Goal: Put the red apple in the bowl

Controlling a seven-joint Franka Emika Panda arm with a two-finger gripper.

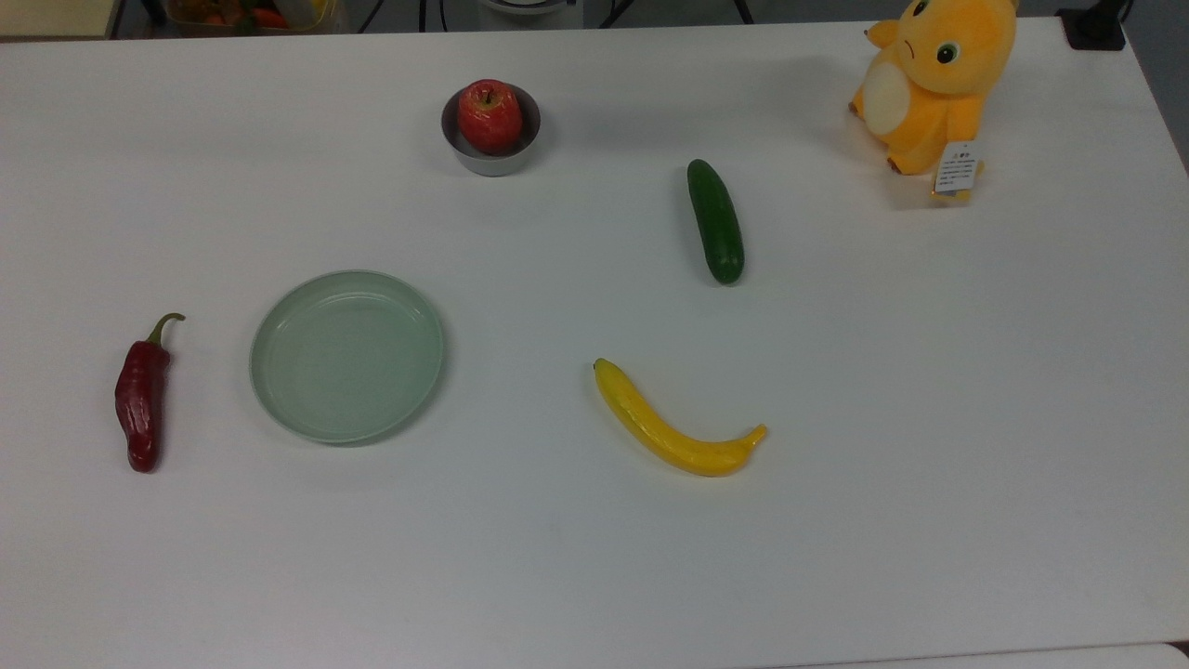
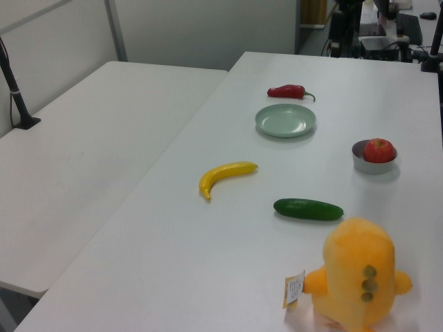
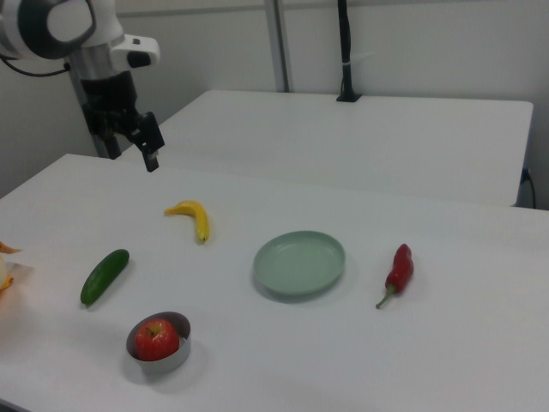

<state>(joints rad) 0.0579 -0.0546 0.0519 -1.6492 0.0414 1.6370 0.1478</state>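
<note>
Top view, left to right: a red chili pepper (image 1: 141,398), a pale green plate (image 1: 346,355), then the red apple (image 1: 489,115) sitting stem-up inside the grey bowl (image 1: 490,162), a banana (image 1: 673,425), a cucumber (image 1: 715,221) and an orange plush toy (image 1: 934,82). In the right view the gripper (image 3: 147,146) hangs high, well apart from the bowl, holding nothing; its fingers are spread wide.

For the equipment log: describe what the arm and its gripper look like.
The arm has a smooth, rounded white shell with a dark grey round cap on one joint and a small white block at the wrist. Below it, the gripper is all black and angular. A thin dark cable can be made out.
</note>
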